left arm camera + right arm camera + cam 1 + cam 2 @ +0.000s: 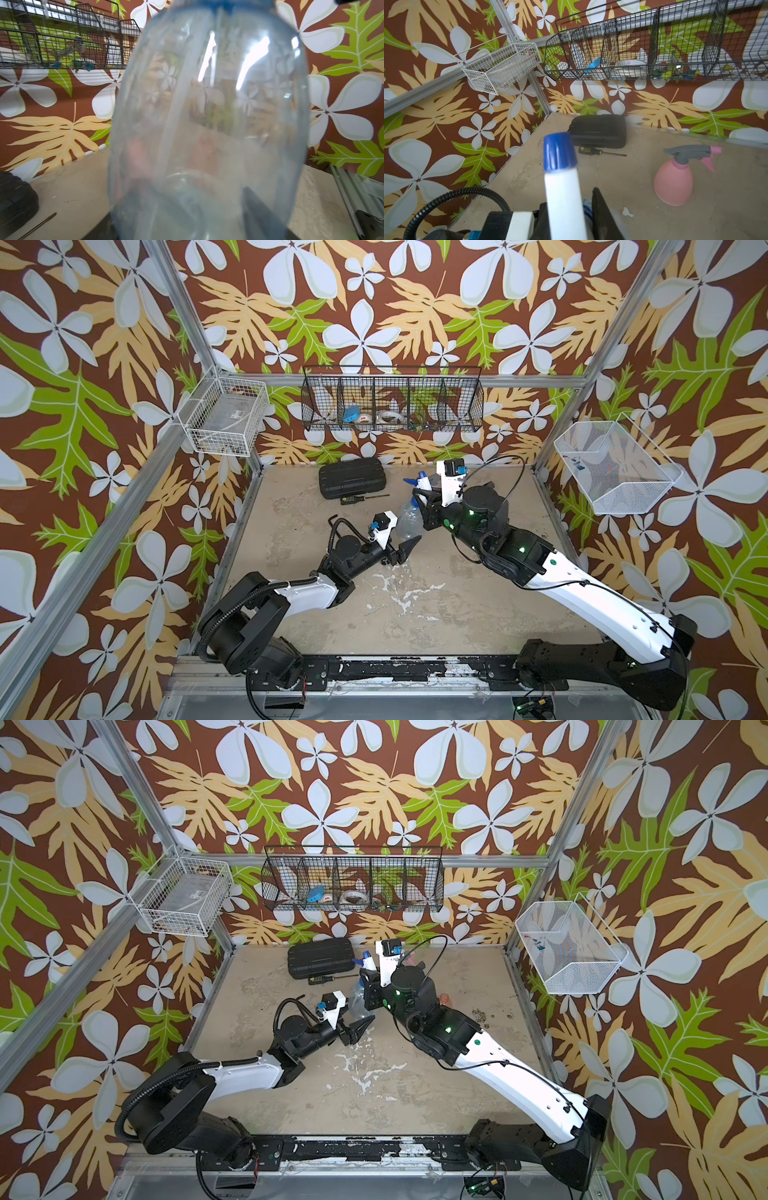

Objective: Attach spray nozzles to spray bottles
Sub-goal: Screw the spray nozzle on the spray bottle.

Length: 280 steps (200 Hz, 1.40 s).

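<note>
The pink bottle [672,185] already carries its grey-pink nozzle [689,152]. The right gripper [424,499] grips the white-blue nozzle [420,481] on the clear bottle [406,522]; the left gripper [408,548] holds the bottle's body. One pair seems left.

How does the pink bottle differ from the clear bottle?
The pink bottle is opaque and cone-shaped; the clear bottle is see-through and rounded. The pink bottle stands free on the table; the clear bottle is held low by the left gripper, its nozzle by the right gripper. Both carry a trigger nozzle.
</note>
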### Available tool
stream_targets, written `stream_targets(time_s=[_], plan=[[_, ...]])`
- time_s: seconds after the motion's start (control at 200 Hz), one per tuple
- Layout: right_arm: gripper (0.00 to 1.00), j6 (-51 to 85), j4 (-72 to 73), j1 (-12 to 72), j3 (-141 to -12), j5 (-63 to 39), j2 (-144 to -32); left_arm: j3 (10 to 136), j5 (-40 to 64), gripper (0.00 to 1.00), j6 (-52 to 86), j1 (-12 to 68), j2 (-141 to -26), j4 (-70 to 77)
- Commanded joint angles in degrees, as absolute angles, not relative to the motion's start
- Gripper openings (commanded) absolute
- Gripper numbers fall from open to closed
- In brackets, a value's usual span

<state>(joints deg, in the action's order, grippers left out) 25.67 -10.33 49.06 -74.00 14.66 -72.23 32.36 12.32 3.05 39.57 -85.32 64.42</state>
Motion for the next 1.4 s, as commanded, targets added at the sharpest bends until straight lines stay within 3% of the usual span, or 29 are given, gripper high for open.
stream_targets(time_s=[0.0, 0.52, 0.931, 1.106, 1.396], plan=[[0.00, 32.40, -26.72, 50.33, -74.22, 19.55, -73.68, 34.04, 0.01, 0.54, 6.95, 39.98, -85.44, 75.64], [0.00, 15.65, -44.31, 51.58, -93.34, 15.14, -85.56, 31.49, 6.46, 0.53, 0.13, 40.34, -84.38, 71.92], [0.00, 15.64, -43.41, 51.51, -89.85, 13.91, -87.33, 31.02, 7.83, 0.52, 2.86, 40.34, -84.24, 76.58], [0.00, 18.60, -42.15, 51.19, -88.55, 10.66, -88.16, 29.27, 6.55, 0.51, 4.63, 40.63, -85.52, 85.83], [0.00, 35.02, -47.30, 51.59, -92.99, 12.74, -93.77, 28.75, -5.08, 0.50, -2.83, 43.81, -88.65, 91.42]])
